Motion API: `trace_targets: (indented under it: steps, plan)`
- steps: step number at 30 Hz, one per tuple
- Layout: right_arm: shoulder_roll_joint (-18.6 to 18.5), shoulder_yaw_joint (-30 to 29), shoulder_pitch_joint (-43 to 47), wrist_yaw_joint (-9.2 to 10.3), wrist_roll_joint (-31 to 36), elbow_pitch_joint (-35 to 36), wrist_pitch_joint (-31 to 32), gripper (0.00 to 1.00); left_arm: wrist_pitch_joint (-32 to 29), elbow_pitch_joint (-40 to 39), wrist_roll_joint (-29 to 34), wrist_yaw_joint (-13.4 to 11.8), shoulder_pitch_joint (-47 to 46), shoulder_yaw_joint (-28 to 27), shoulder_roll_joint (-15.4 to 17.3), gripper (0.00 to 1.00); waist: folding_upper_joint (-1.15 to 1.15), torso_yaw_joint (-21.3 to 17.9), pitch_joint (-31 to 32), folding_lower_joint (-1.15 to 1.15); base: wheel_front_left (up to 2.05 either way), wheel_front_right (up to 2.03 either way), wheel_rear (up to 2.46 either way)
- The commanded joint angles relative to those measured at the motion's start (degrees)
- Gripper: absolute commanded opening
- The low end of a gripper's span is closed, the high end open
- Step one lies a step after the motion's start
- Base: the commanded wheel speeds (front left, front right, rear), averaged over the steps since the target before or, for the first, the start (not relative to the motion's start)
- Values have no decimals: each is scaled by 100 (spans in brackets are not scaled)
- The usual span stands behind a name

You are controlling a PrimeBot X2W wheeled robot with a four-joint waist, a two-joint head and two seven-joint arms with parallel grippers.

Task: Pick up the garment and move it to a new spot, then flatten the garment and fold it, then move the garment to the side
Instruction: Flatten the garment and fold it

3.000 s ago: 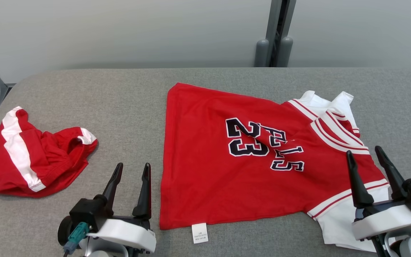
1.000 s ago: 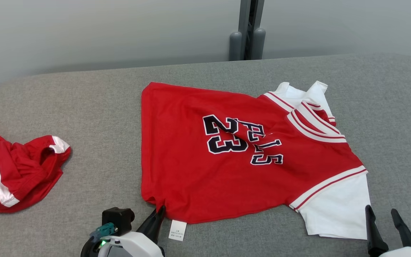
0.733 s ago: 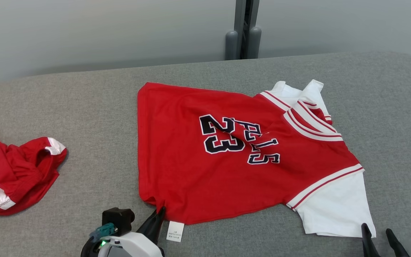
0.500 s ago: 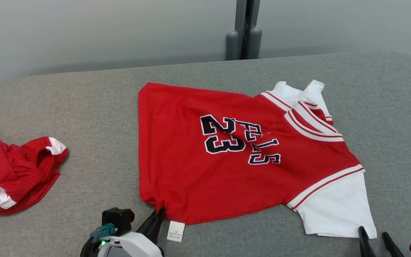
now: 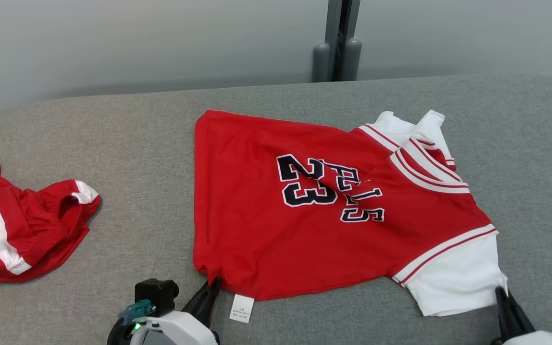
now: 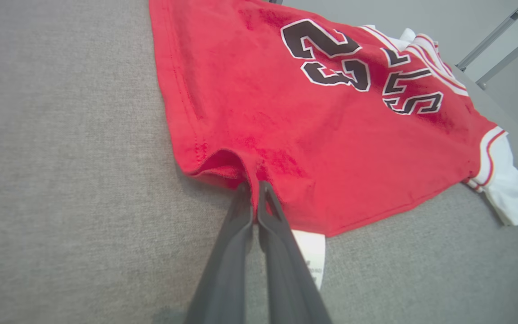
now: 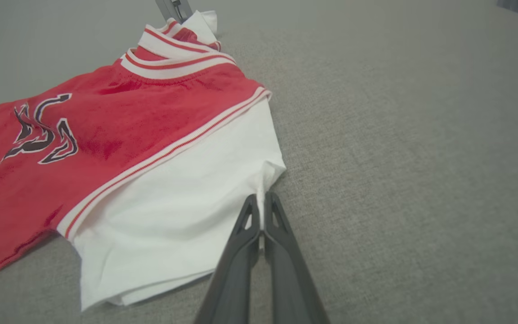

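garment: red knit jersey (image 5: 304, 215), black "23" outlined in white, lies mostly flat at centre of the table (image 5: 137, 143), grey coarse woven cover | left end effector (image 6: 253, 191): closed, pinches near red hem into a small ridge, just beside the white label (image 5: 241, 308) | right end effector (image 7: 261, 198): closed on corner of the white sleeve (image 7: 187, 198) | shorts (image 5: 27, 230): red with white stripes, crumpled, well apart at the left

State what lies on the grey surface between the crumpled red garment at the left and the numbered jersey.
Nothing. In the head view, the stretch of grey surface between the crumpled garment and the jersey is bare.
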State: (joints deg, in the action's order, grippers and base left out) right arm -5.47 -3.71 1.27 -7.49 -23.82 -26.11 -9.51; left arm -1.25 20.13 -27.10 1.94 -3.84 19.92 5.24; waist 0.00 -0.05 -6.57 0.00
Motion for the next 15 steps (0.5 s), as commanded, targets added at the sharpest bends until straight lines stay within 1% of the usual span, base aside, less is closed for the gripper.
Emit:
trace_targets:
  steps: [1,4,8,11,15]
  plan:
    - [-63,4,-123,0,-27,121,-80,0,-11,-36,-41,-15,0,-1,56,0,0,3,5,0,0,0,0]
    - [-135,36,-207,0,-97,408,-127,0,-214,-125,-346,133,98,-32,12,0,0,10,26,0,0,0,0]
    - [-267,57,-391,0,-201,855,-17,0,-587,-417,-648,277,141,-33,118,0,0,34,75,0,0,0,0]
    - [-446,76,-530,0,-244,1179,124,0,-868,-790,-956,372,186,-72,187,0,0,59,123,0,0,0,0]
    - [-628,26,-809,0,-374,1619,316,0,-1213,-1366,-1394,414,161,-235,300,0,0,83,214,0,0,0,0]
